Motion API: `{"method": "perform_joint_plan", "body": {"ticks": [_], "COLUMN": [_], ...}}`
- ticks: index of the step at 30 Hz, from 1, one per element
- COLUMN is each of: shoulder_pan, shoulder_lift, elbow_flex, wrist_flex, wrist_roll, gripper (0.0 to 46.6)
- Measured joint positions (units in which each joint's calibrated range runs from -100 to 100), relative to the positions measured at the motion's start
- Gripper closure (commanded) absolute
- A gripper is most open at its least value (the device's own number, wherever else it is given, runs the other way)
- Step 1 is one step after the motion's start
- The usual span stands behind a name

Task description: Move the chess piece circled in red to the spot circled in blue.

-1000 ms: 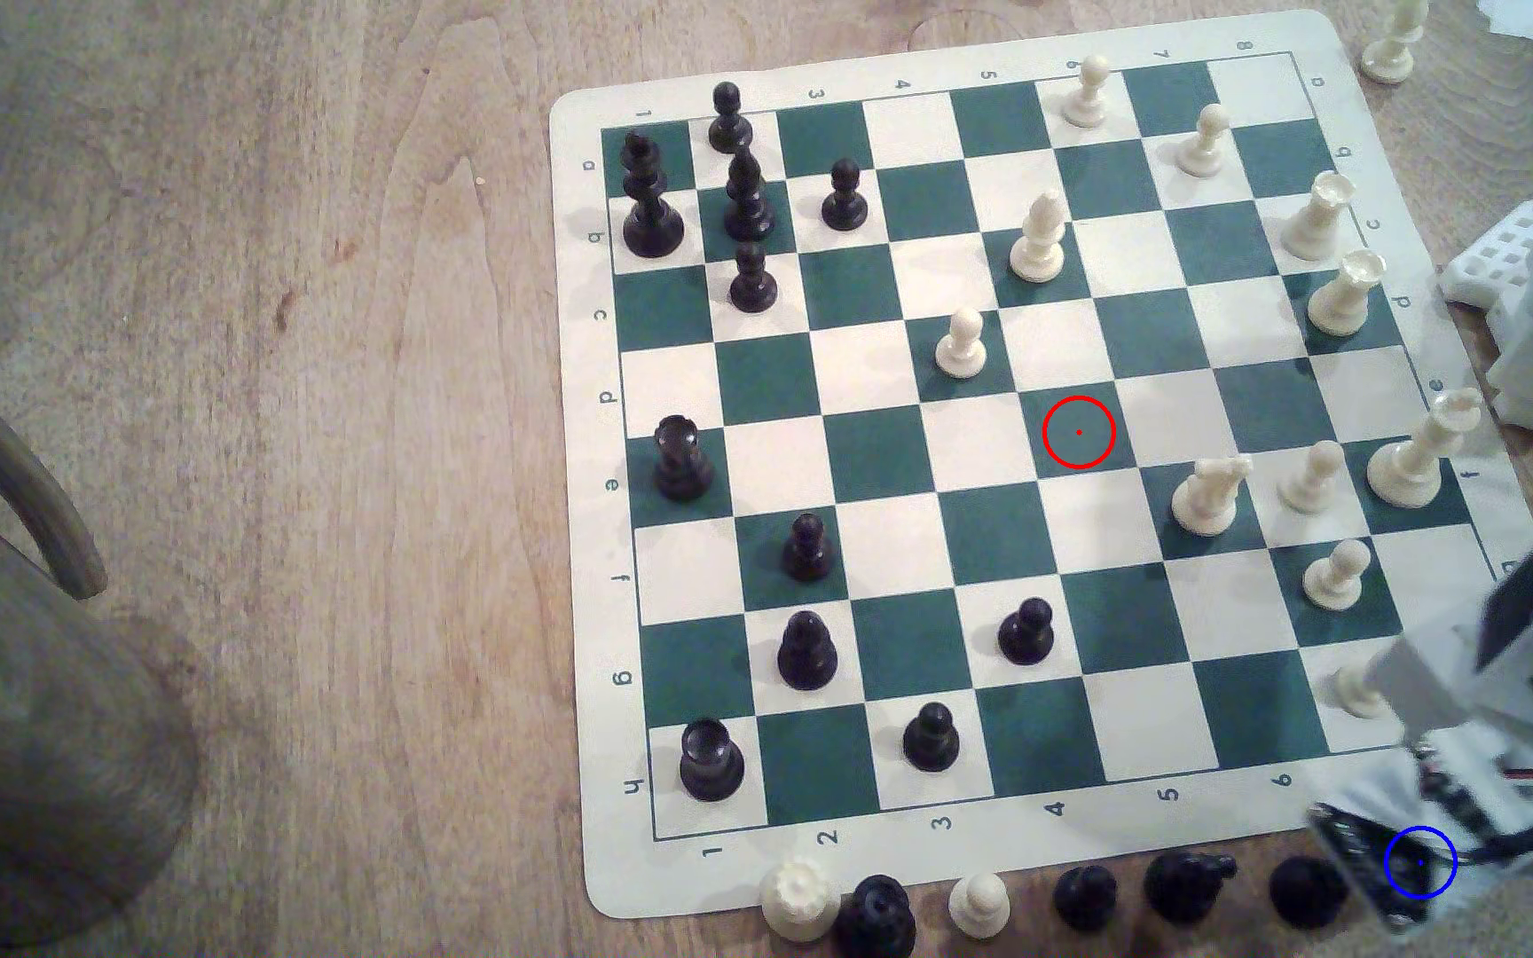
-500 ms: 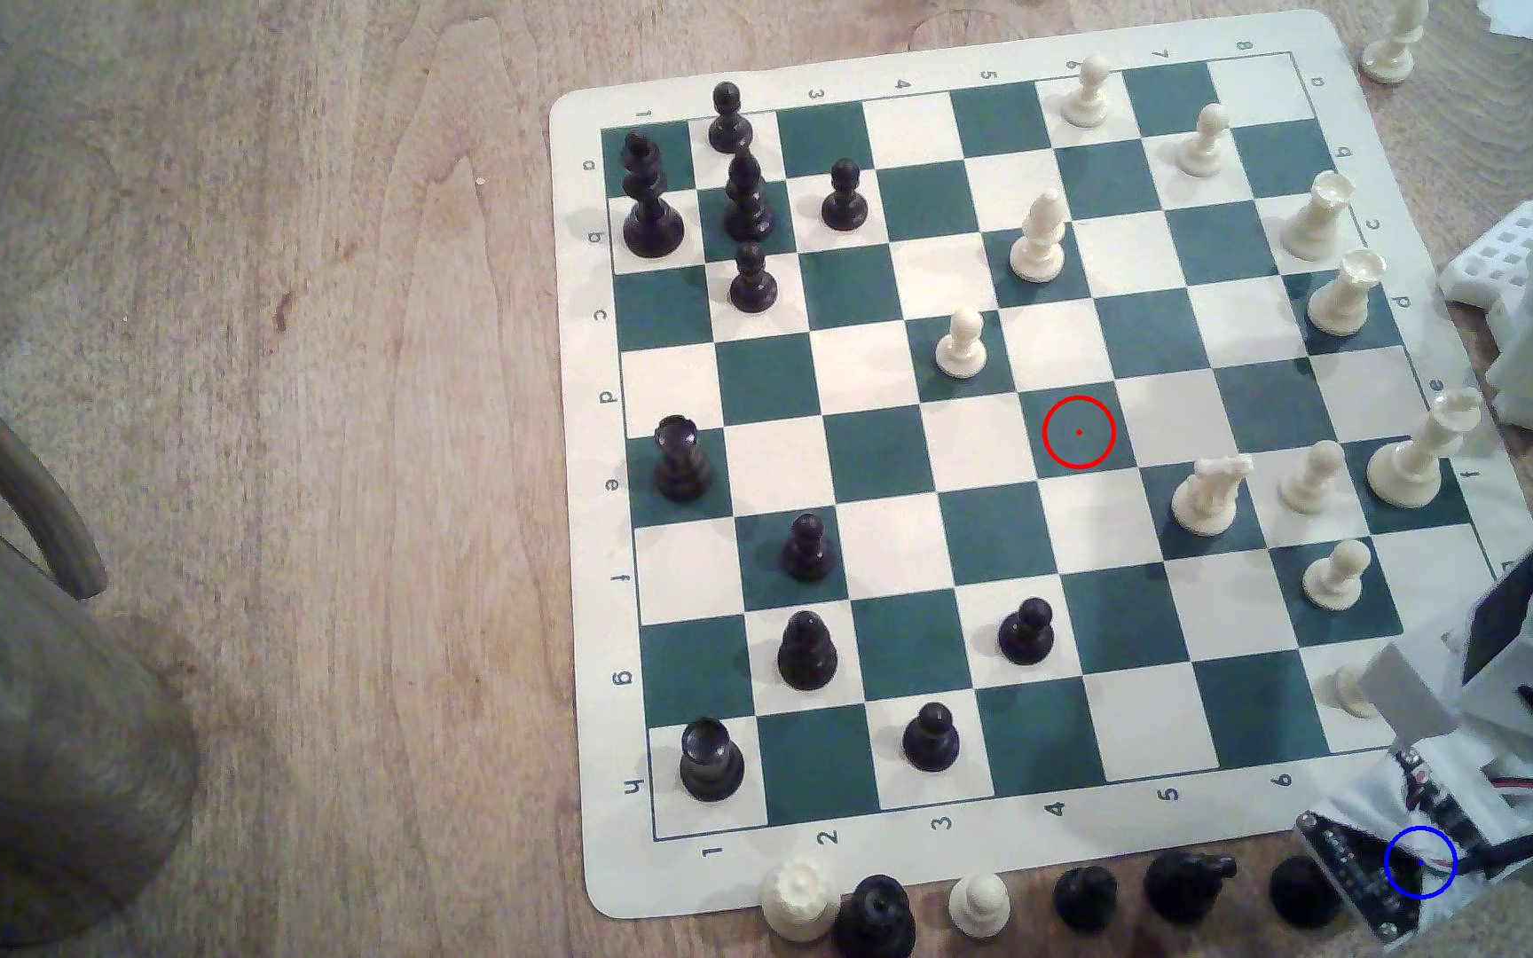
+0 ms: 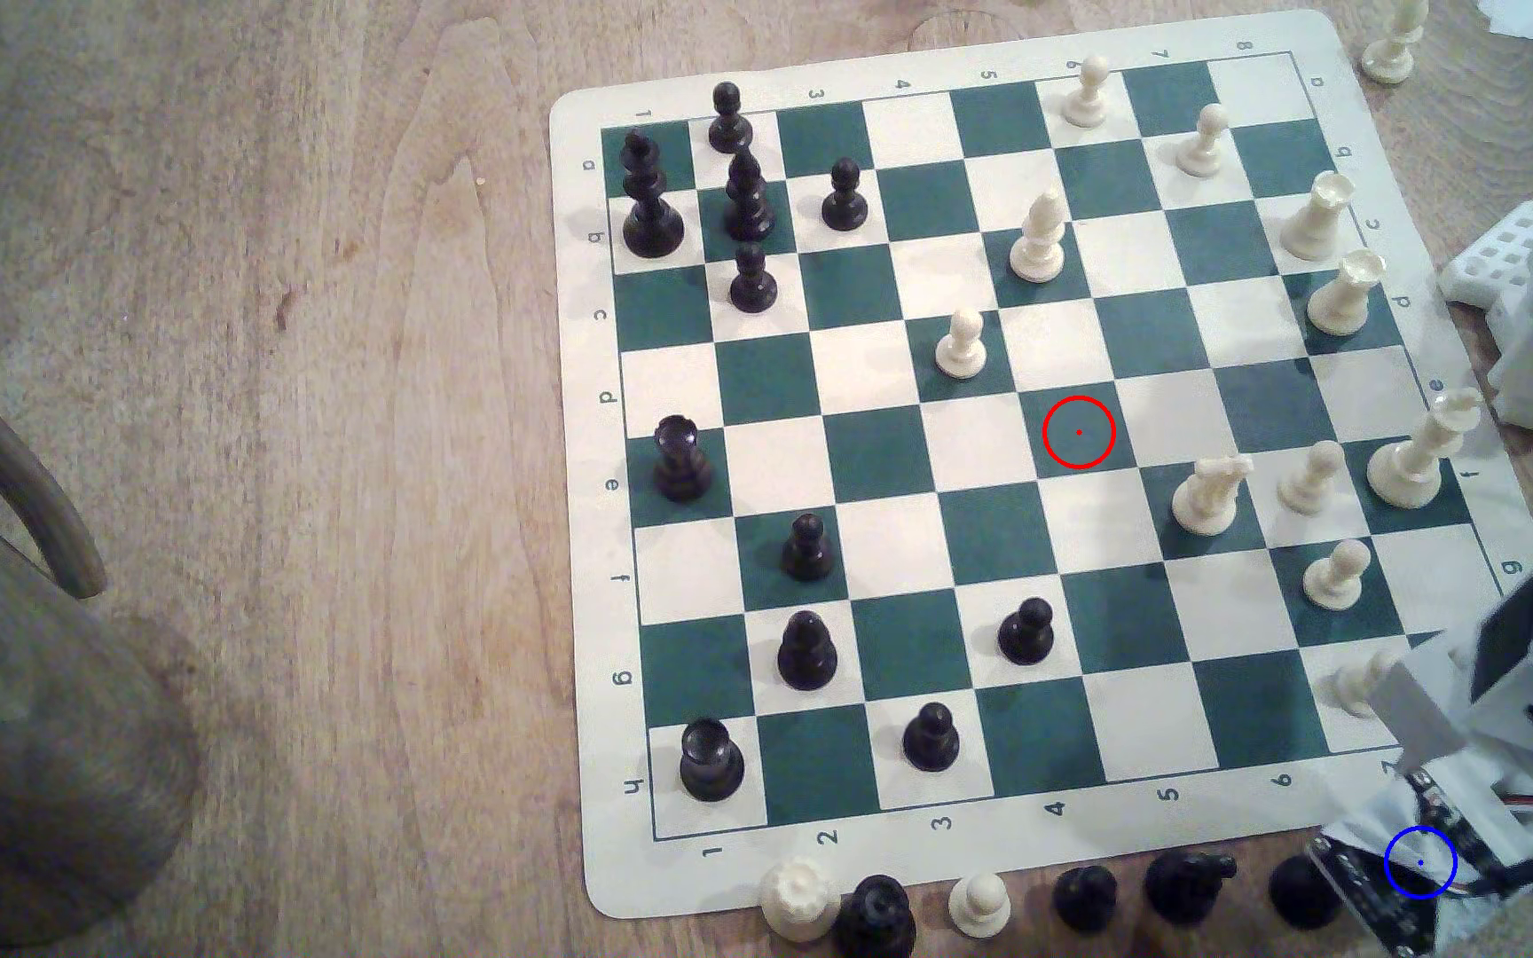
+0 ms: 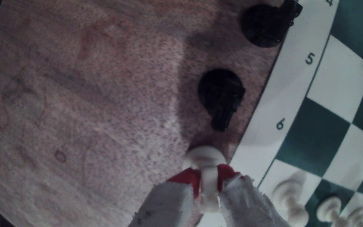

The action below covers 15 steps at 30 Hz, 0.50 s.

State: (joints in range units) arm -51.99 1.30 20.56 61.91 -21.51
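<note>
Wrist view: gripper (image 4: 209,183) clamps the chess piece (image 4: 206,165) above bare wood beside board-edge numerals 5 and 6.

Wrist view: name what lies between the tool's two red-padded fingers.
A small cream-white plastic chess piece, round base outermost, clamped by its narrow part between the tool's red pads, as the wrist view shows.

Warm, dim light; wrist view soft, blurred, bowed at edges.

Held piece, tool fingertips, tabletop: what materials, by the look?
Piece: cream plastic, smooth with a slight sheen. Tool fingertips: red tips, probably rubber or tape, on white bodies that look like printed plastic. Tabletop: light-brown wood, visible grain, matte.
</note>
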Motion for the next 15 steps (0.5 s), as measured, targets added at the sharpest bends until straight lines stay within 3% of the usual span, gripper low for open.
{"method": "perform_joint_plan", "body": {"ticks": [6, 8, 9, 10, 15], "shoulder_pan": [-0.1, -0.1, -0.1, -0.1, -0.1], "shoulder_lift": [0.0, 0.0, 0.0, 0.0, 0.0], "elbow_flex": [0.0, 0.0, 0.0, 0.0, 0.0], "wrist_flex": [-0.1, -0.1, -0.1, -0.1, -0.1], "wrist_roll": [0.0, 0.0, 0.0, 0.0, 1.5], "gripper": [40.6, 33.6, 24.9, 22.3, 19.4]}}
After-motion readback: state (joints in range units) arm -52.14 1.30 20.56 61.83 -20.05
